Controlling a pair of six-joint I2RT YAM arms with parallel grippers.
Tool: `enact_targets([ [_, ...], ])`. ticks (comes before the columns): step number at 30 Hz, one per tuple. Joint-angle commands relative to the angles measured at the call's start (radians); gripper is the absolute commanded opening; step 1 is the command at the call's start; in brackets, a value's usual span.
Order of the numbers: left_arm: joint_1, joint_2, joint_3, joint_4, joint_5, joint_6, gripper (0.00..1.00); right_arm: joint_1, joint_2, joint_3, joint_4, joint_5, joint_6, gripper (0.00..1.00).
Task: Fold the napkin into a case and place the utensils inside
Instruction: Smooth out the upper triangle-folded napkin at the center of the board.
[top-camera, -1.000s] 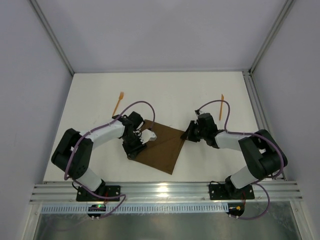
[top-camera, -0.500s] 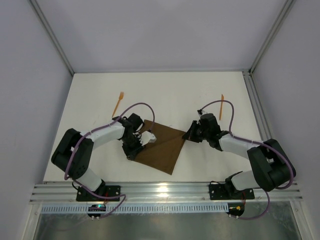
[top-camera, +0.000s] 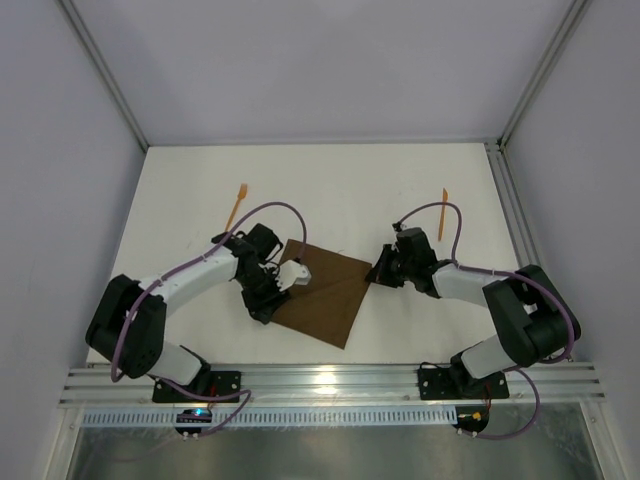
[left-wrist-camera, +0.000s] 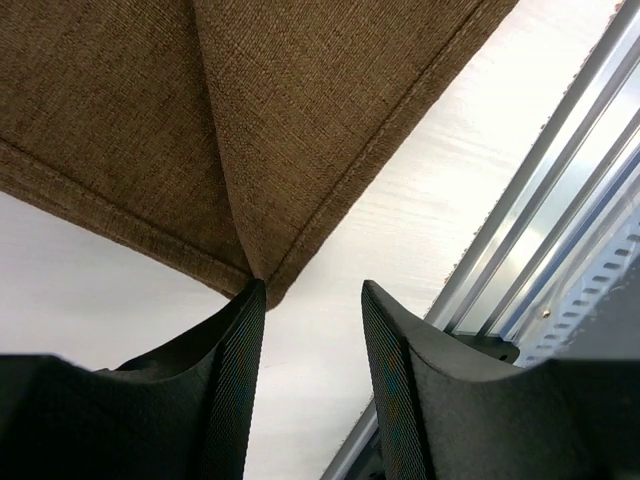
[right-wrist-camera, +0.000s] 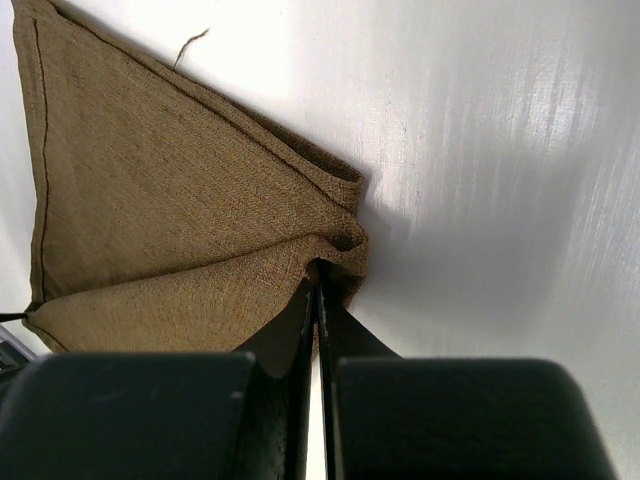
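Observation:
The dark brown napkin (top-camera: 325, 295) lies flat on the white table as a diamond. My left gripper (top-camera: 264, 306) stands open at its left corner. In the left wrist view that corner of the napkin (left-wrist-camera: 300, 120) ends at the tip of the left finger, and only bare table shows in the gap of the left gripper (left-wrist-camera: 310, 292). My right gripper (top-camera: 378, 270) is shut on the napkin's right corner, where the napkin (right-wrist-camera: 170, 220) bunches up at the right gripper (right-wrist-camera: 320, 275). Two orange utensils lie apart from the cloth, one (top-camera: 236, 205) at the far left and one (top-camera: 443, 214) at the far right.
An aluminium rail (top-camera: 330, 380) runs along the near table edge and shows close by in the left wrist view as the rail (left-wrist-camera: 560, 200). Grey enclosure walls stand on three sides. A loose thread (right-wrist-camera: 190, 45) sticks out of the napkin's far edge.
The left arm's elbow has swung out to the left while its gripper stayed at the napkin's left corner. The right arm shifted slightly, still pinching the right corner.

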Motion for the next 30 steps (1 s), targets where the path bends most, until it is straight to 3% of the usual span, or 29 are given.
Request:
enact_targets([
  [1,0.013,-0.041,0.041,-0.039,0.048,0.018,0.46,0.005,0.010,0.013,0.014,0.040,-0.019,0.03],
  [7,0.039,-0.006,0.052,-0.004,0.016,-0.012,0.45,0.004,0.023,0.034,0.012,0.040,-0.057,0.07],
  [12,0.039,0.053,0.034,0.068,-0.073,-0.076,0.45,0.005,-0.006,0.079,-0.042,0.028,-0.094,0.29],
  [18,0.039,0.094,0.009,0.099,-0.075,-0.082,0.38,0.008,-0.100,0.159,-0.200,0.033,-0.173,0.55],
  [24,0.035,0.086,-0.009,0.109,-0.070,-0.076,0.38,0.042,-0.207,0.093,-0.264,0.063,-0.129,0.62],
  [30,0.029,0.084,-0.018,0.115,-0.055,-0.076,0.39,0.042,-0.140,0.009,-0.137,0.014,-0.059,0.65],
])
